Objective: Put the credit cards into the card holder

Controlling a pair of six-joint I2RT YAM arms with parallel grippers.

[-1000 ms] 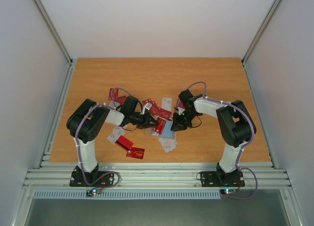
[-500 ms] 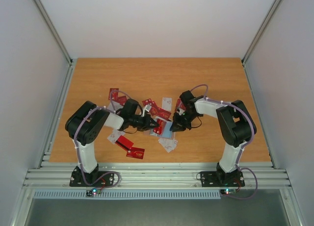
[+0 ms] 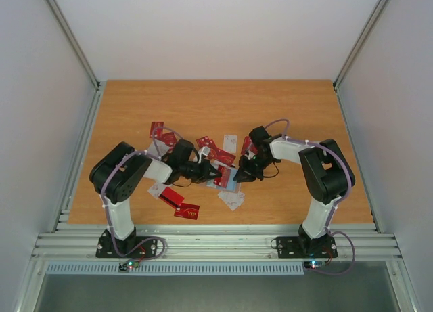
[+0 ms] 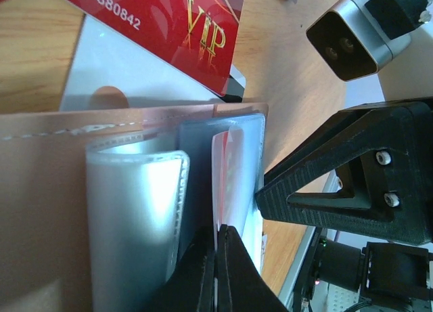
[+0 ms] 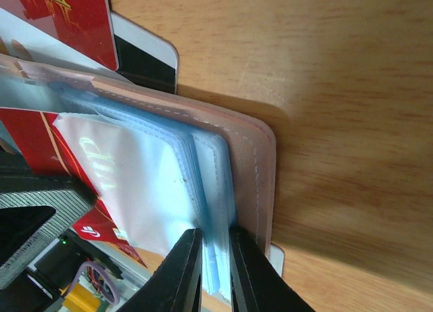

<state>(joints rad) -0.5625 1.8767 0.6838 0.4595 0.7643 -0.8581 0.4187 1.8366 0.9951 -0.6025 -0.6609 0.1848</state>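
Now the card holder [image 3: 231, 180] lies open on the counter [image 3: 304, 109] between the two arms, with loose credit cards [image 3: 181, 205] scattered around it. The left tool [image 4: 216, 248] is pinched tight on the near edge of one card [image 4: 227, 166], whose far end sits inside a pocket of the holder. The right tool [image 5: 215, 251] is clamped on the blue-grey pockets at the holder's edge, beside its tan cover. A red VIP card [image 4: 169, 21] lies just beyond the holder.

My right gripper [image 5: 215, 237] is blocking my left gripper [image 4: 215, 234] head-on at the card holder [image 5: 250, 163]. Credit cards [image 3: 186, 210] are crowding around; the far table [image 3: 216, 102] is giving room.
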